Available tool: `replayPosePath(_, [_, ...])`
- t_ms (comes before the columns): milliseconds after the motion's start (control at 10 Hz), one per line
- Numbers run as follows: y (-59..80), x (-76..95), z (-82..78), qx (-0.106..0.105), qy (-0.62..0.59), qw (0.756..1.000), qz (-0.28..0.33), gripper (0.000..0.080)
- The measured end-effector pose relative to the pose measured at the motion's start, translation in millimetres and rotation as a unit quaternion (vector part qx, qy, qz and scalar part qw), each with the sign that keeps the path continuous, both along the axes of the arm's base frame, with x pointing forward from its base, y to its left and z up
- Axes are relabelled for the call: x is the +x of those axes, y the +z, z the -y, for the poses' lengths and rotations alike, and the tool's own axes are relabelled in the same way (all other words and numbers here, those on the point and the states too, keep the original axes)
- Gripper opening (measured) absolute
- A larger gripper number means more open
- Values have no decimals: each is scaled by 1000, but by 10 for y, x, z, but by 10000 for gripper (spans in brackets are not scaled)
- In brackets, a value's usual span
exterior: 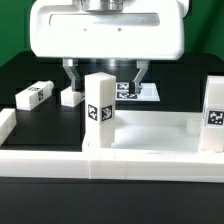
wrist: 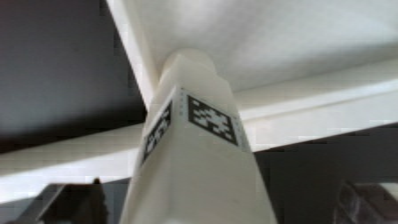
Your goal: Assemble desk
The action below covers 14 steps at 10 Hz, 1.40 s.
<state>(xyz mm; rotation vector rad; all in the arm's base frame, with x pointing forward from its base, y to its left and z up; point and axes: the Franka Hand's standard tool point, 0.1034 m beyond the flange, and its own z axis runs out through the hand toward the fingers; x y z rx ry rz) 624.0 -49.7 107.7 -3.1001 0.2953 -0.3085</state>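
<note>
A white desk leg [exterior: 100, 108] with a square tag stands upright on the near left corner of the white desk top [exterior: 150, 128]. My gripper [exterior: 103, 84] is around the leg's upper end, with its dark fingers [exterior: 71, 76] spread wide on both sides and not touching it. In the wrist view the leg [wrist: 196, 150] runs up the middle between the fingers [wrist: 71, 205], with gaps on both sides, and the desk top [wrist: 329, 110] lies beyond it. A second leg [exterior: 213, 112] stands upright at the desk top's right end.
Two loose legs [exterior: 34, 95] [exterior: 72, 97] lie on the black table at the exterior view's left. The marker board [exterior: 143, 91] lies behind the gripper. The white border rail [exterior: 40, 160] runs along the front and turns up at the left.
</note>
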Motion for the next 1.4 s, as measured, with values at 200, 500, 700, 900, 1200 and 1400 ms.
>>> replayPosePath(200, [5, 3, -5, -12, 55, 998, 0, 649])
replayPosePath(500, [-5, -19, -11, -9, 63, 998, -11, 649])
replayPosePath(700, [-27, -113, -31, 9, 71, 996, -58, 649])
replayPosePath(900, [-31, -151, -67, 27, 82, 990, -115, 649])
replayPosePath(1200, [-30, -53, -25, 27, 104, 986, -125, 649])
replayPosePath(1400, [-24, -30, -16, 19, 118, 985, -121, 649])
